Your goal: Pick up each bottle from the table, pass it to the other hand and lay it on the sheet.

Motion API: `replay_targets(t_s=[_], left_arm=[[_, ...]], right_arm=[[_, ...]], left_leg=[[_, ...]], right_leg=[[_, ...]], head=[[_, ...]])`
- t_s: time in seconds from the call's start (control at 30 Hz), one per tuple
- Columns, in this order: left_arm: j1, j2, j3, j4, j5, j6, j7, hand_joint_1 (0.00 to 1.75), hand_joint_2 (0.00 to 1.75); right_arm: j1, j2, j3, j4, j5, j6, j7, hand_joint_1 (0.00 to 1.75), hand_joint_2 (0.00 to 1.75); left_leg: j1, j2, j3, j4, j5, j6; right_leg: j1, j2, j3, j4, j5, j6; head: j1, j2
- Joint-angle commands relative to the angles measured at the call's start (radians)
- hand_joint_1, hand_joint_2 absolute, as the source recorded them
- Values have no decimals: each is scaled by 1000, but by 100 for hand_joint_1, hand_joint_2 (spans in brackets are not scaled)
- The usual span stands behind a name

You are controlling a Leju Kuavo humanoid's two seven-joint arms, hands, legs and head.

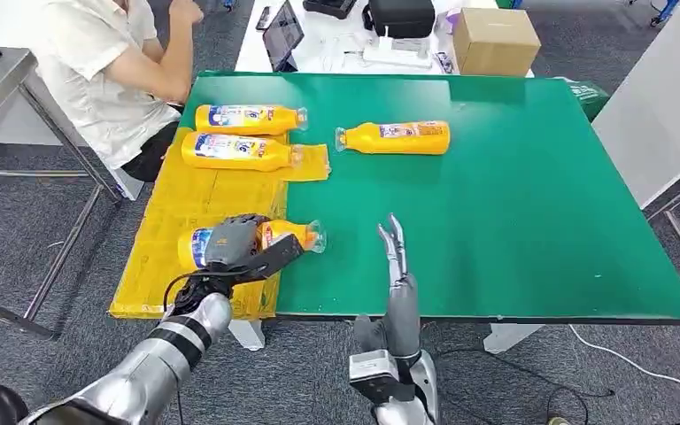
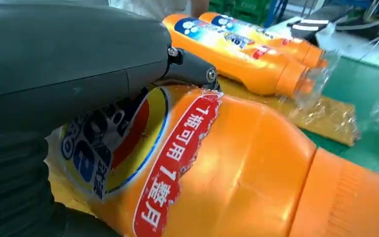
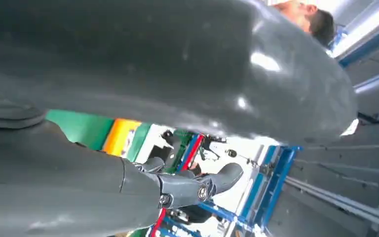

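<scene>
In the head view the left arm reaches up from the lower left and the left robot hand [image 1: 241, 248] lies over a bottle [image 1: 297, 234] that rests on its side near the front of the yellow sheet [image 1: 164, 235], fingers wrapped across its body and label, its clear cap poking past the sheet's right edge onto the green bench [image 1: 513, 204]. The right robot hand [image 1: 396, 266] stands upright just inside the bench's front edge, fingers straight and slightly apart, holding nothing, a short way to the right of the held bottle. Two more bottles [image 1: 248, 119] [image 1: 235, 151] lie side by side at the far end of the sheet, and a fourth bottle [image 1: 396, 137] lies on bare bench to their right; the whole right half of the bench is open green surface. A seated person [image 1: 106, 62] is at the far left corner, with a cardboard box [image 1: 496, 40] beyond the far edge. In the left wrist view the grey thumb [image 2: 128, 54] presses on the label of the held orange bottle [image 2: 256, 168], the two far bottles [image 2: 256, 54] lying beyond on the sheet. In the right wrist view the grey cover [image 3: 168, 64] looms large, with dark fingers [image 3: 192, 185] extended and free.
</scene>
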Motion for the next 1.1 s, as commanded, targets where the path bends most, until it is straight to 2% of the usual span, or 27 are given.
replay_targets(t_s=[0.03,0.27,0.57,0.73,0.77,0.9,1.03,1.1], left_arm=[[-70,12,7,225,14,-15,7,0,175],[-87,7,-17,248,-6,-100,14,0,175],[-75,-1,-68,188,-58,-68,-9,0,175],[98,-19,-8,-138,79,61,-182,0,175],[147,-15,-1,-217,78,135,-185,0,175],[209,-10,14,-331,115,198,-211,0,175],[243,12,-16,-413,84,220,-217,0,175],[262,17,-30,-459,87,210,-205,0,175]], right_arm=[[-59,-21,30,138,-32,-7,-3,0,0],[-65,-26,24,169,-62,-7,-3,0,0],[-56,-29,8,172,-61,-7,-3,0,0],[-24,-31,-18,145,-37,-7,-3,0,0],[-18,-24,-29,151,-30,-7,-3,0,0],[-8,-18,-38,155,-19,-7,-3,0,0],[-3,-21,-36,156,-11,-7,-3,0,0],[-1,-24,-45,157,13,-7,-3,0,0]], left_leg=[[1,3,4,-1,0,1],[0,0,3,-1,0,1],[0,1,4,-1,0,1],[0,0,4,-2,0,1],[-1,1,3,-2,0,1],[0,1,5,-2,-2,1],[0,2,1,-1,-2,0],[0,2,3,-1,-2,1]], right_leg=[[1,2,3,-2,1,-2],[1,0,4,-1,0,-2],[1,0,5,-2,0,-3],[1,-1,6,-3,-1,-3],[0,0,3,-2,0,-2],[1,0,6,-3,-2,-3],[1,1,1,-1,-1,-3],[1,0,3,-1,-2,-4]], head=[[0,0],[0,0],[0,0],[0,0],[0,0],[1,0],[0,0],[0,0]])
